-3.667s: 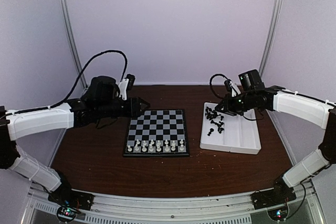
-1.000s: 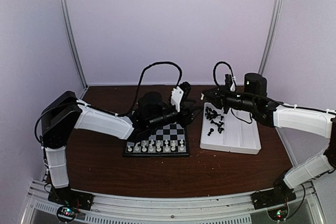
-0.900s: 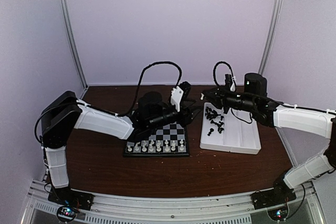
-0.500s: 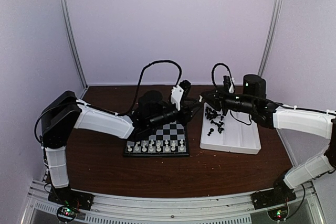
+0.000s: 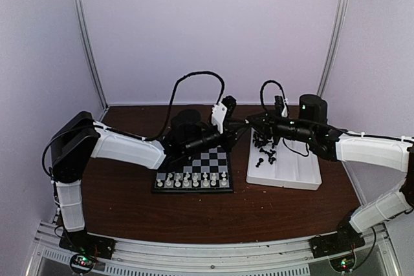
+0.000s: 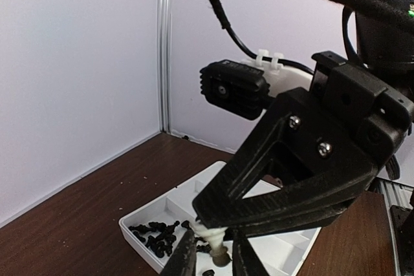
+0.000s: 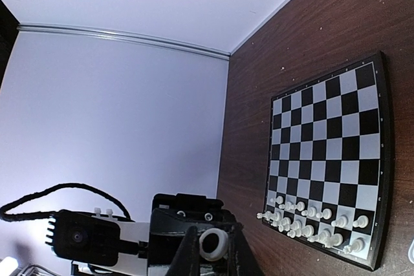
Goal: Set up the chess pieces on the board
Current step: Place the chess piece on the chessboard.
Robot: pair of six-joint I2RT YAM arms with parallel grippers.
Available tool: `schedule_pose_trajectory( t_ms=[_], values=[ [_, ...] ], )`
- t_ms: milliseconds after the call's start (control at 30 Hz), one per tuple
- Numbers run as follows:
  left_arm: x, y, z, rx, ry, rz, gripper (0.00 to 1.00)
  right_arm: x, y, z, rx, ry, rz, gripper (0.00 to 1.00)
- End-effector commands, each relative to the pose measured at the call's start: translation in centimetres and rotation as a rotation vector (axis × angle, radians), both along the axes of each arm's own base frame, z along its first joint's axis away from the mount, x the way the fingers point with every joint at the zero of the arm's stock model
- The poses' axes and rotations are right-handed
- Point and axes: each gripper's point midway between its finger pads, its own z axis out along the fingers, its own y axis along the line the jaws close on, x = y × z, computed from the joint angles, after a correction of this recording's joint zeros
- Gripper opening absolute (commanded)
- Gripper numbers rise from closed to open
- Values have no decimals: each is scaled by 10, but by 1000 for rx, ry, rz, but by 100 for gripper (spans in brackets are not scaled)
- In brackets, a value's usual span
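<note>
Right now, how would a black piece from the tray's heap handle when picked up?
The black pieces look tiny, so probably light. They lie heaped at one end of the tray, so neighbours may shift. Most seem to lie jumbled rather than upright, so one could easily tip or roll.

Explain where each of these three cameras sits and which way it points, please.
Top camera: fixed high behind the robot, looking down on the table; left arm and right arm both show, left gripper and right gripper tip to tip near the board and tray.
Left wrist camera: rides the left arm, faces the right gripper and tray; left fingers show at the bottom.
Right wrist camera: rides the right arm, faces the left arm and board; right fingers pinch a white piece.
Shared: both wrist views show that piece.
</note>
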Motion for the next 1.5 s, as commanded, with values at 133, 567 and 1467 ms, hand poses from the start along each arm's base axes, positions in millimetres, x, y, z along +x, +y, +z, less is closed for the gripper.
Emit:
schedule_pose_trajectory(
  t_ms=[133,567,1467],
  values=[
    [6,1,11,-55,-22,14,33,-6,-1,19,53,-49,-6,7],
    [7,2,12,-68,-26,23,18,-4,1,28,130,-43,-13,7],
    [-4,71,-9,255,213,183,0,-9,-29,8,-104,-93,-109,62]
  ],
)
